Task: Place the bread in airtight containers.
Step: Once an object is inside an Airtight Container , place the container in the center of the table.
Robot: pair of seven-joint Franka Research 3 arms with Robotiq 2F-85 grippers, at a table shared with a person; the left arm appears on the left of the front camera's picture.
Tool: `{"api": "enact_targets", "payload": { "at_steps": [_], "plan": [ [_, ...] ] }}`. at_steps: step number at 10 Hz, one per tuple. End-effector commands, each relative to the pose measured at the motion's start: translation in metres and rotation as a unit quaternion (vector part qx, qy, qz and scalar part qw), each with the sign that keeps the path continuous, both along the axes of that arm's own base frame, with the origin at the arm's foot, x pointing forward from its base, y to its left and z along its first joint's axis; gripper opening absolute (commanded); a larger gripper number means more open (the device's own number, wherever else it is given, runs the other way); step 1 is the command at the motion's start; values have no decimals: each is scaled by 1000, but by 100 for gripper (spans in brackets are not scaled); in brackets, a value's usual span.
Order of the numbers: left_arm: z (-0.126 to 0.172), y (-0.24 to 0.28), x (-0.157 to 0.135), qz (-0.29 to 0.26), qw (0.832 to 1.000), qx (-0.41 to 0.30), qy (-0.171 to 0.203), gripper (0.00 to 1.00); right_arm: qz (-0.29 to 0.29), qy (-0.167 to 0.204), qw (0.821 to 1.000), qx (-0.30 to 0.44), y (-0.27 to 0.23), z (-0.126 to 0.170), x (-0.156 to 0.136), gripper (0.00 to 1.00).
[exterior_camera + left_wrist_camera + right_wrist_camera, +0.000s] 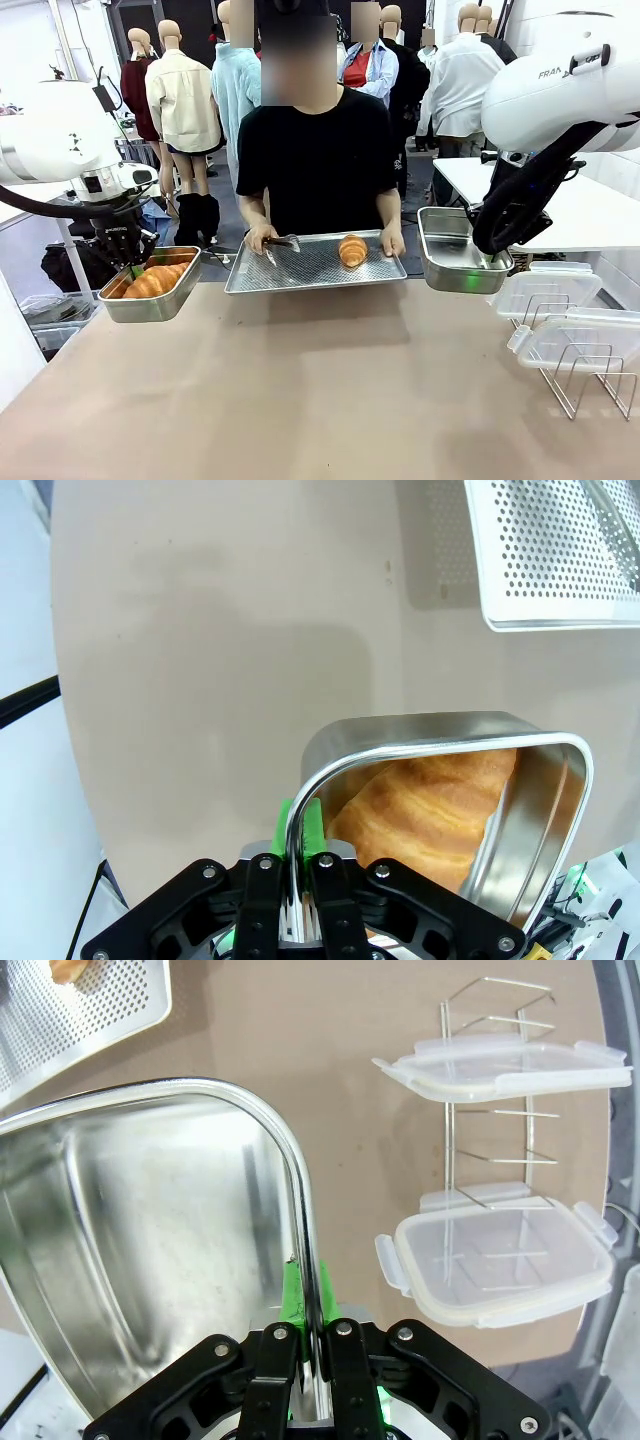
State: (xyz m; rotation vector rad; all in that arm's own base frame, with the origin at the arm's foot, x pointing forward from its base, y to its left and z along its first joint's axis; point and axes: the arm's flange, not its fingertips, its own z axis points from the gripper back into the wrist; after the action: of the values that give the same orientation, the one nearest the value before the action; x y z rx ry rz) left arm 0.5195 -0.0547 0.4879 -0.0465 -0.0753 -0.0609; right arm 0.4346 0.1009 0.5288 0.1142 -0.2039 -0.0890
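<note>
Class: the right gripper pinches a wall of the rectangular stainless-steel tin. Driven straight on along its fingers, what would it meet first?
Probably the tan tabletop below. The right gripper is shut on the wall of the rectangular stainless-steel tin, bare table beyond its fingertips; depth unclear.

Bright, even overhead light is washing the table (300,380), leaving soft shadows. Glare is streaking the empty tin (130,1240). Wrist views are bowing at their edges.

White right arm (560,95) at two o'clock bears dark lettering; black left gripper (298,830), silver screws, green pads (284,825); person's black T-shirt (318,150).
</note>
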Motion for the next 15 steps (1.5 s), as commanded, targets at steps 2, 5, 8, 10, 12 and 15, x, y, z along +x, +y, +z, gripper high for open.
{"api": "enact_targets", "payload": {
  "at_steps": [2,5,8,10,12,15],
  "plan": [
    [2,4,-2,-6,1000,-1,-11,0,0,-8,1000,3,0,1,0,0],
    [-6,-1,2,-4,1000,7,4,0,0,-8,1000,3,0,1,0,0],
    [-28,-1,5,2,1000,2,-6,0,0,-8,1000,3,0,1,0,0],
    [-66,-3,11,-9,1000,11,-7,0,0,-8,1000,3,0,1,0,0],
    [-96,-2,20,7,1000,-7,6,0,0,-8,1000,3,0,1,0,0],
    [-141,-3,40,37,999,-13,23,0,0,-8,1000,3,0,1,0,0]
  ]
}}
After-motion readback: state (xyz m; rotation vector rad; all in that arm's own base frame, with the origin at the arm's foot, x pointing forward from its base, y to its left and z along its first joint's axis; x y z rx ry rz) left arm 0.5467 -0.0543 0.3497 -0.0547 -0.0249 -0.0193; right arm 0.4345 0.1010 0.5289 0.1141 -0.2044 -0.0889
